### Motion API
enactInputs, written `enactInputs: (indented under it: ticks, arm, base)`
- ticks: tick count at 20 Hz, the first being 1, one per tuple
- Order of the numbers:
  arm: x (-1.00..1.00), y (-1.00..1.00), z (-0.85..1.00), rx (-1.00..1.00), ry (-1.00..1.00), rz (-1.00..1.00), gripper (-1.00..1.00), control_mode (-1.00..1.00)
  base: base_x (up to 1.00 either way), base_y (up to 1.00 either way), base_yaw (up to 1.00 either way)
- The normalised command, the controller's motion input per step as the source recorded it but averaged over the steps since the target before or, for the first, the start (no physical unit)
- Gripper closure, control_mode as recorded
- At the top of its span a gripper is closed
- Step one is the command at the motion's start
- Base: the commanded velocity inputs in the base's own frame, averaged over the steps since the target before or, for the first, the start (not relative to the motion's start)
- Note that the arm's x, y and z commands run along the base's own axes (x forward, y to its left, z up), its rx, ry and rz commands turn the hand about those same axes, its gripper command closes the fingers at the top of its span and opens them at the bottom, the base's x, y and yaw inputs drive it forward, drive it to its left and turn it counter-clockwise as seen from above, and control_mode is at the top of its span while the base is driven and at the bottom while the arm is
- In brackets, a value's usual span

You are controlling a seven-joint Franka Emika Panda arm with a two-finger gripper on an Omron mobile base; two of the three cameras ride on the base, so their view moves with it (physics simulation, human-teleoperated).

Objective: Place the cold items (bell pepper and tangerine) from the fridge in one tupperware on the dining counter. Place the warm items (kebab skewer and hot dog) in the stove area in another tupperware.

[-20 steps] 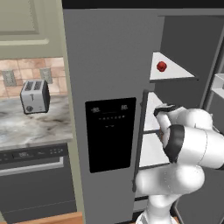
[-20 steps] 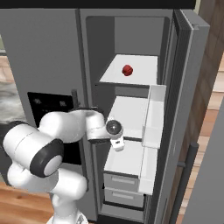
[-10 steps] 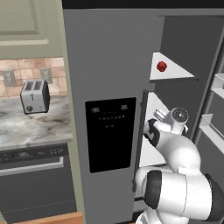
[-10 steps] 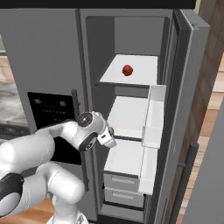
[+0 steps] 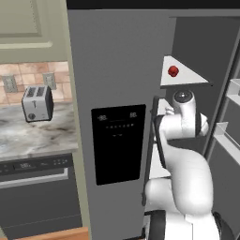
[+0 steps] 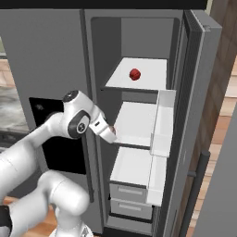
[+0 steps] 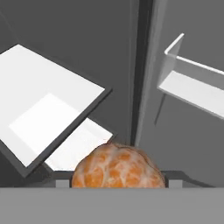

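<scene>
We hold the tangerine [image 7: 118, 167] in our end effector [image 7: 118, 183]: the orange, mottled fruit sits right at the base of the hand view, between the two finger tips, so we judge the fingers to be clamped on it rather than standing free. In the right base view the end effector [image 6: 107, 133] is at the mouth of the open fridge [image 6: 139, 37], just in front of the middle shelf [image 6: 139, 122].

What could go wrong: the fruit is round, so a sharp swing of the arm might let it roll out of the fingers and drop onto a shelf or the floor. How deep it sits between the fingers we cannot tell.

Around us: above the end effector and further into the fridge, a small red object, which we take to be the bell pepper [image 6: 134, 74], rests on the upper shelf [image 6: 152, 65], well apart from us and not yet collected. To one side, the open fridge door [image 6: 203, 102] carries door bins [image 6: 163, 125] that jut close to our path. To the other side is the closed fridge door [image 5: 112, 93] with its dark dispenser panel [image 5: 118, 143]; the arm's elbow passes near it. Either could be clipped as we back away. Beyond the closed door, a toaster [image 5: 37, 103] stands on the marble countertop [image 5: 37, 136].
</scene>
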Motion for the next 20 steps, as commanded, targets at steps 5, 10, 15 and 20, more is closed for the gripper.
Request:
enactInputs:
  ticks: [5,10,15,20]
  arm:
    - [-0.92,0.36,0.29,-0.12,0.16,0.14,1.00,-1.00]
    - [-0.98,0.32,0.15,-0.02,0.00,0.25,1.00,-1.00]
    - [-0.90,0.32,0.38,-0.01,0.00,0.37,1.00,-1.00]
    - [-0.48,0.57,0.47,-0.22,0.00,0.45,1.00,-1.00]
  base:
    - [0.00,0.00,0.00]
    - [0.00,0.00,0.00]
    - [0.00,0.00,0.00]
    - [0.00,0.00,0.00]
